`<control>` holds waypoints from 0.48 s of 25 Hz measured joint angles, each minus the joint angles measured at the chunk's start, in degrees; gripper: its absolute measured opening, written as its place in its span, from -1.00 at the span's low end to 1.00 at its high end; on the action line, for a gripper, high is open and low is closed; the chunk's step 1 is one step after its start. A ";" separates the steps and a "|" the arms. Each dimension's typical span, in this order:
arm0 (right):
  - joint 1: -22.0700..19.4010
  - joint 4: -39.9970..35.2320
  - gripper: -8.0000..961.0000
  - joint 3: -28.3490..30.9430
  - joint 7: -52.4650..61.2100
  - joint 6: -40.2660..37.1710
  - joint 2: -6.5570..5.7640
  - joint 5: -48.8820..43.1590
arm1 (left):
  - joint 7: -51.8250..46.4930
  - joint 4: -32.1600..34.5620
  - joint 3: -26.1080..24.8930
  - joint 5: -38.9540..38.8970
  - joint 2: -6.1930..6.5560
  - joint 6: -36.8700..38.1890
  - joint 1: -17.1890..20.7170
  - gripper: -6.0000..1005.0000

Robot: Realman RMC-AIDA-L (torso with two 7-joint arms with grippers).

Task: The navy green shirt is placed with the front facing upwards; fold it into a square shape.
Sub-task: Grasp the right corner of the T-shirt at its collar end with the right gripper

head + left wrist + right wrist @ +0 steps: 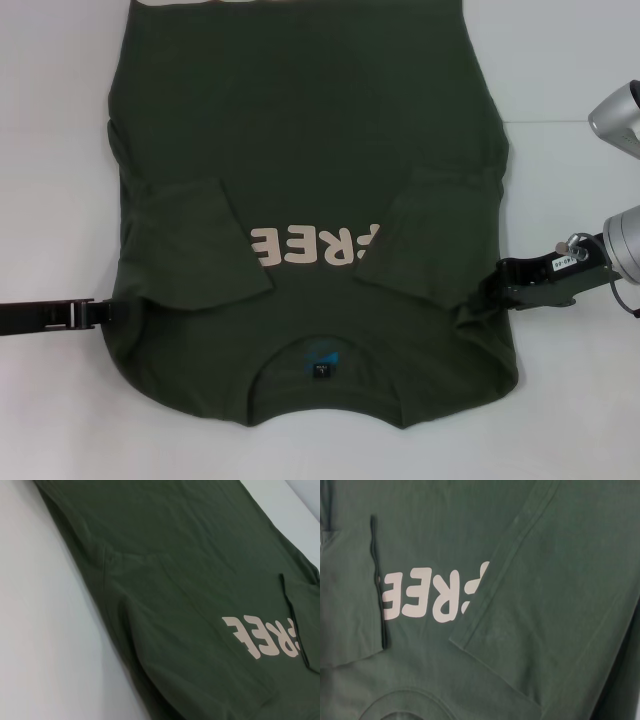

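The navy green shirt (310,150) lies flat on the white table, front up, with its collar (320,365) and blue label nearest me. Both sleeves are folded inward over the chest. The left sleeve (195,245) and the right sleeve (430,235) cover the ends of the cream print (315,245). My left gripper (105,312) lies low at the shirt's left edge by the shoulder. At the right edge, beside the other shoulder, my right gripper (478,298) meets slightly bunched cloth. The wrist views show the shirt (190,580), the print (432,595) and the sleeve hem (495,590).
Bare white table (560,400) surrounds the shirt on the left, on the right and in front. The shirt's hem runs out of the head view at the far side. The silver right arm links (620,120) hang over the table's right part.
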 joint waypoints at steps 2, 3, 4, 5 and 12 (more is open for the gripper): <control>0.00 -0.05 -0.47 -0.02 -0.24 0.06 0.00 -0.06 | 0.00 0.00 0.00 -0.01 0.00 0.00 0.01 -0.88; 0.01 -0.05 -0.53 -0.02 -0.41 0.08 0.00 -0.06 | 0.00 0.00 0.00 -0.01 0.00 0.00 0.01 -0.88; 0.01 -0.06 -0.59 -0.03 -0.56 0.09 0.00 -0.06 | 0.00 0.00 0.01 -0.02 0.00 0.00 0.02 -0.88; 0.01 -0.07 -0.64 -0.04 -0.71 0.09 0.00 -0.06 | 0.00 0.00 0.00 -0.03 0.00 0.00 0.03 -0.88; -0.06 -0.10 -0.91 -0.06 -1.78 0.09 -0.15 -0.06 | 0.00 0.00 0.00 -0.14 0.05 0.00 0.05 -0.88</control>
